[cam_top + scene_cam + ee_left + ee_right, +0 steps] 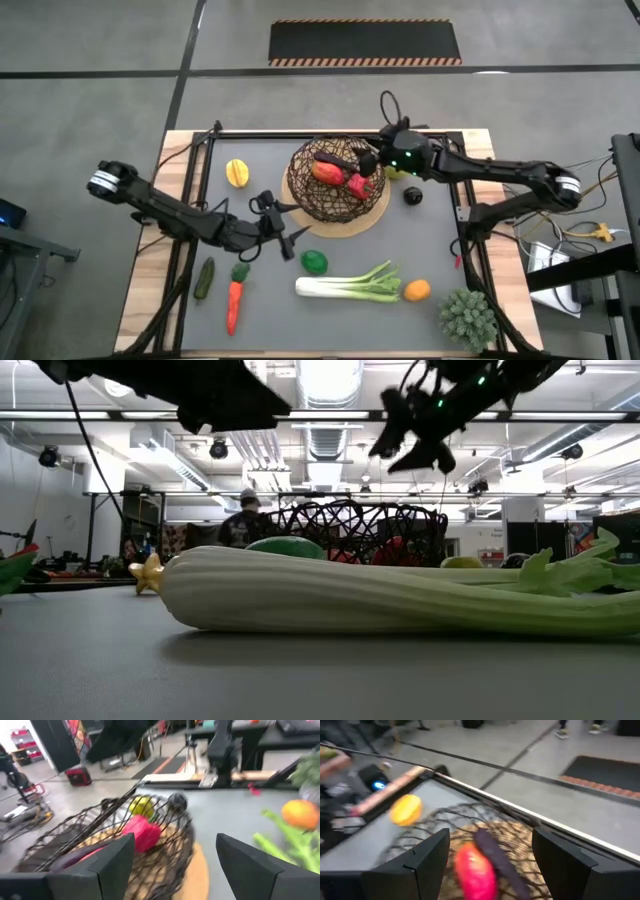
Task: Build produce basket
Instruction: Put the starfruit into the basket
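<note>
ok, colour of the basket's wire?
Dark brown, nearly black; the basket shows best in the high view.

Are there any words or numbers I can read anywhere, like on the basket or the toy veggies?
None: no words or numbers can be read.
The basket, leek and orange carry no writing.
The striped mat on the floor shows only stripes.
Things in the room behind are too blurred to read.

Grey concrete floor (90, 40) — striped mat (365, 42)
</note>
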